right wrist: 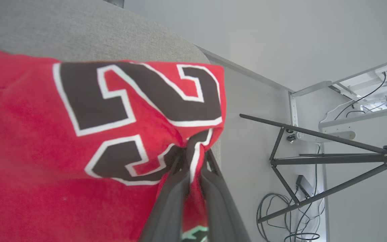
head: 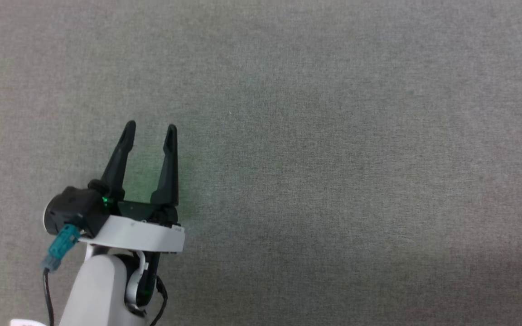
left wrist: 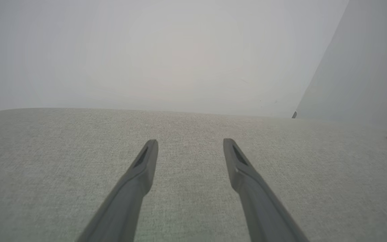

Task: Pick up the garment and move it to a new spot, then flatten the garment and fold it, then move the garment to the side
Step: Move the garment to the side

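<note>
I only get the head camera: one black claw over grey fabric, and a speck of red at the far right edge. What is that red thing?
Observer: It is the garment. The right wrist view shows it close up: a red jersey with a black, white-outlined "23" printed on it.
Visitor: Is it just lying there?
Observer: No, the right gripper has it. Its two dark fingers are pinched shut on a bunched fold at the edge of the print.
Visitor: And what is past the grey fabric on that side?
Observer: The grey surface ends in a rounded edge. Beyond it, a dark tripod stands on a pale floor.
</note>
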